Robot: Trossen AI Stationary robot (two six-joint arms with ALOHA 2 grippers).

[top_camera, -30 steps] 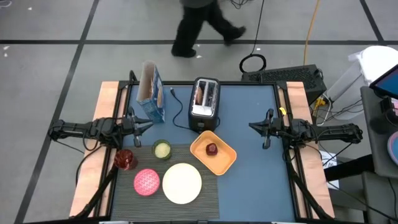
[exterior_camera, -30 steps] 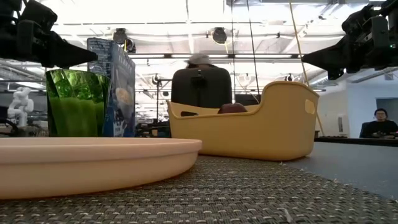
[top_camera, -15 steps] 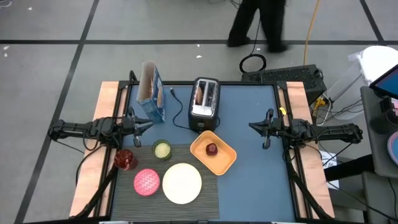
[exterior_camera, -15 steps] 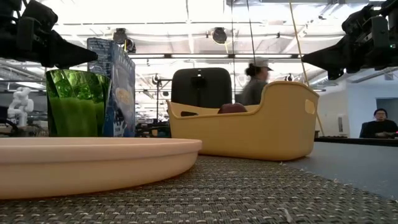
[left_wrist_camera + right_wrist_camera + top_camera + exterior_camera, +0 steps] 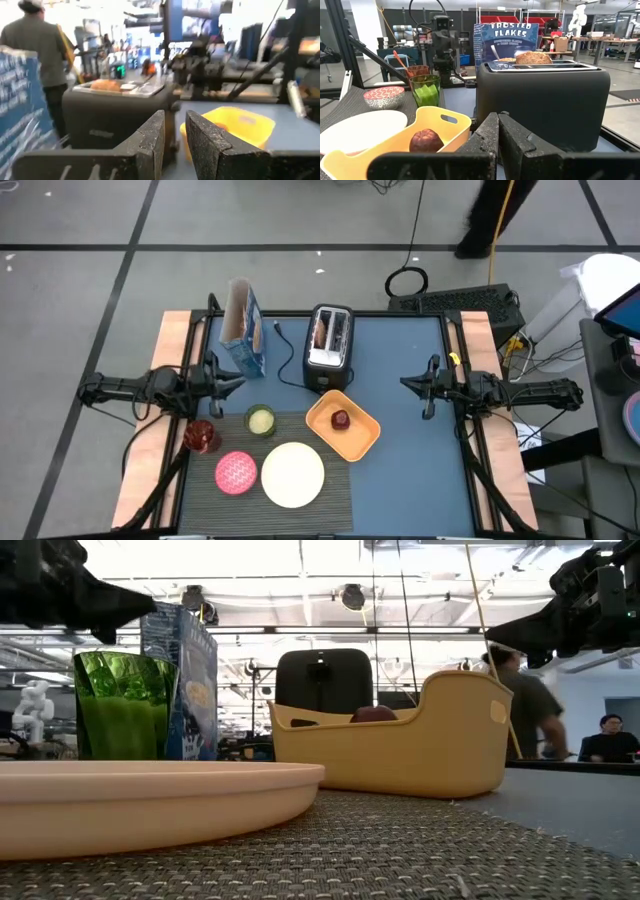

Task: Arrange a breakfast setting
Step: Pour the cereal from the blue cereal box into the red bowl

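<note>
While toast slice (image 5: 321, 330) sits in toaster (image 5: 330, 348), left fingers (image 5: 236, 376) slightly parted, right fingers (image 5: 404, 382) clenched, both empty.

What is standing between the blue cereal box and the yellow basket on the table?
The toaster, with toast in one slot, stands between the cereal box and the basket; the high view shows it.

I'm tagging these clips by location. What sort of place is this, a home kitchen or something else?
Probably a robotics lab or workshop, not a home. The table stands on an open floor crossed by cables, a person walks past, and another robot arm stands further back.
</note>
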